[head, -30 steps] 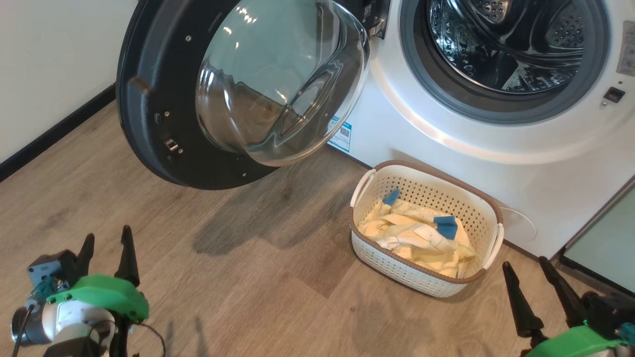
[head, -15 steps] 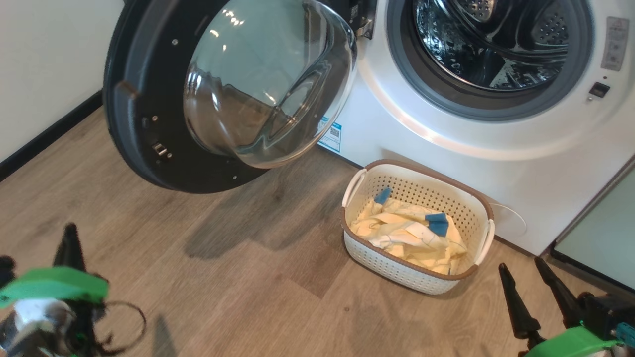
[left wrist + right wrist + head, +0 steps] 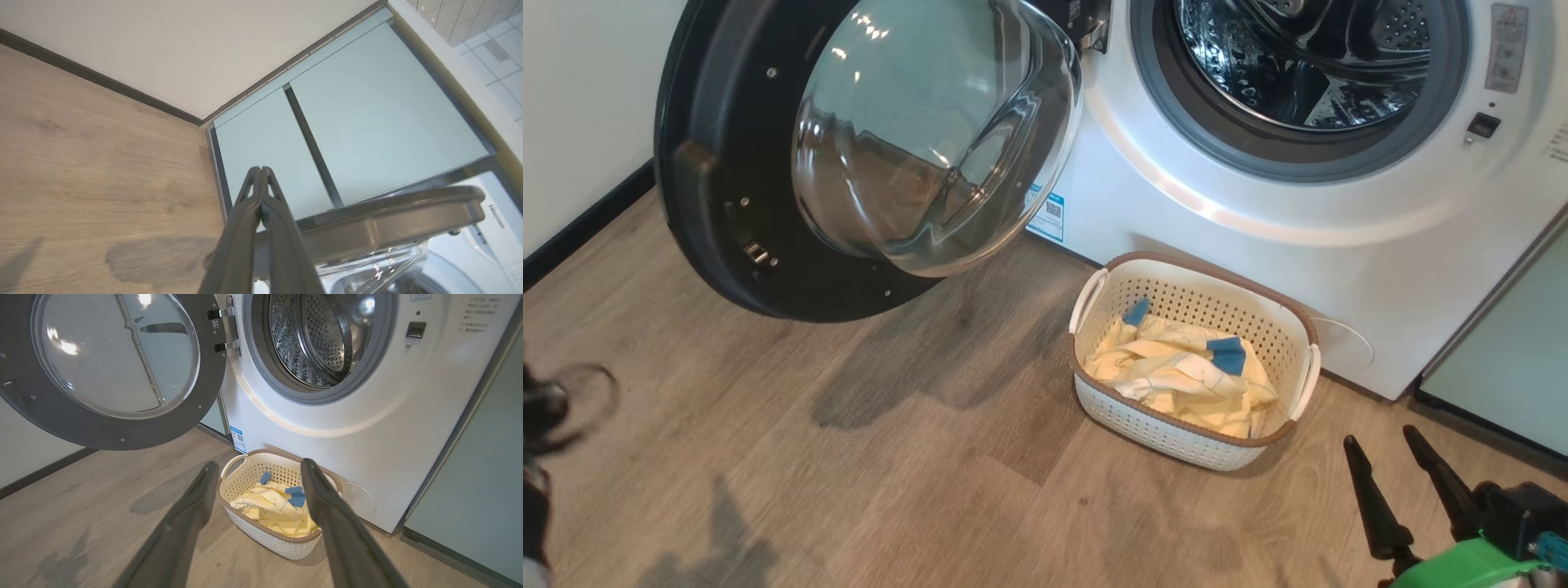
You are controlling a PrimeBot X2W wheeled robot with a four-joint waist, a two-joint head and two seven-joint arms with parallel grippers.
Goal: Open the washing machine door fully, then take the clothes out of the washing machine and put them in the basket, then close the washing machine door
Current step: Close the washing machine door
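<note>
The clothes lay heaped in the basket, which stood on the floor just in front of the washing machine. The drum looked empty, so the step in hand was judged to be closing the washing machine door, which hung wide open to the left. The left gripper had its fingers clenched together on nothing. The right gripper stood spread and empty, near the basket. A good close would press those shut fingers on the ring's outer face far from the hinge and follow its arc until the latch caught. The left wrist view supplied the door's rim edge-on with pale green cabinets beyond. In the head view a dark blur at the left edge was probably that arm.
</note>
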